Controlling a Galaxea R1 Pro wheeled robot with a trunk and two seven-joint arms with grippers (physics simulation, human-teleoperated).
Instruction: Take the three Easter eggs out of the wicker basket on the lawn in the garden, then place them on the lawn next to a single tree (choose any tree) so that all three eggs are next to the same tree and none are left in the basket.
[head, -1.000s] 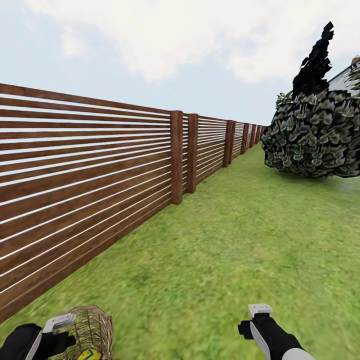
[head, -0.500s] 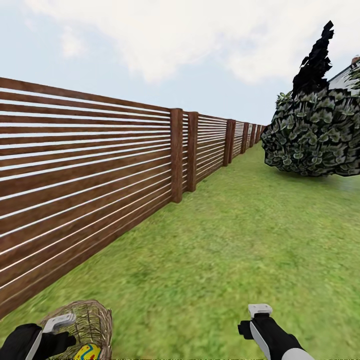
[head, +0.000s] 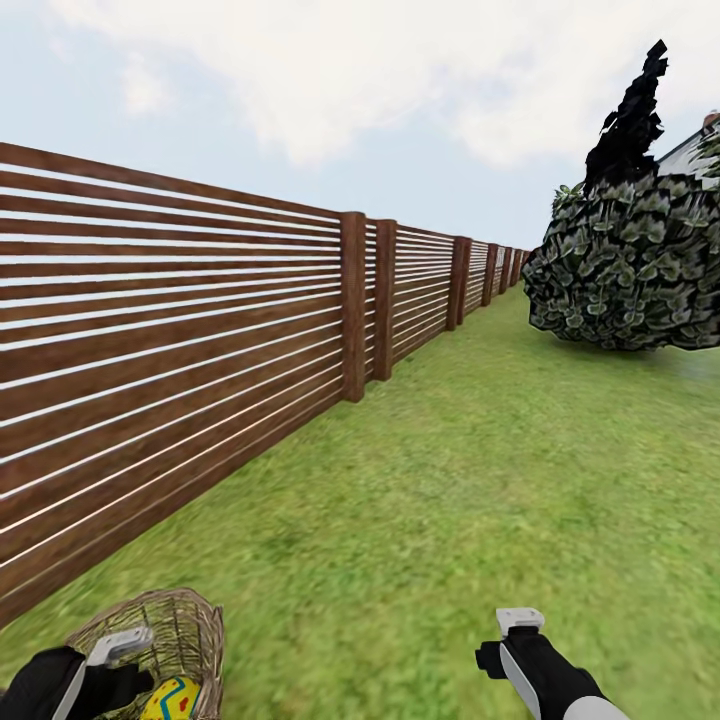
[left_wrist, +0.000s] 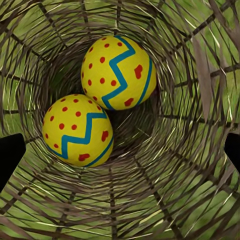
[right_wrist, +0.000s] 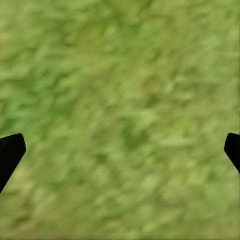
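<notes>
Easter eggs sit deep inside the wicker basket (head: 175, 630), which the head view shows at the bottom left, standing on the lawn (head: 480, 480) with its open mouth facing up. One yellow egg (head: 172, 698) peeks out through the weave there. The left gripper (head: 118, 645) hangs just over the basket's rim. The right gripper (head: 521, 620) hangs over bare grass at the bottom right, well apart from the basket. A brown slat fence (head: 200, 330) runs along the left side and far into the distance. A big leafy bush (head: 630, 265) sits at the right, with a black pointy tree (head: 630, 115) behind it.

The left wrist view looks straight down the basket (left_wrist: 190, 165). Two eggs lie at the bottom, touching each other. The upper egg (left_wrist: 118, 72) lies with its long way slanted. The lower egg (left_wrist: 78, 130) looks almost round, so its long way cannot be told. The left gripper's dark fingertips (left_wrist: 9, 157) sit wide apart at the two edges, holding nothing.

The right wrist view shows blurry green lawn (right_wrist: 120, 110). The right gripper's dark fingertips (right_wrist: 10, 152) also sit wide apart with nothing between them.
</notes>
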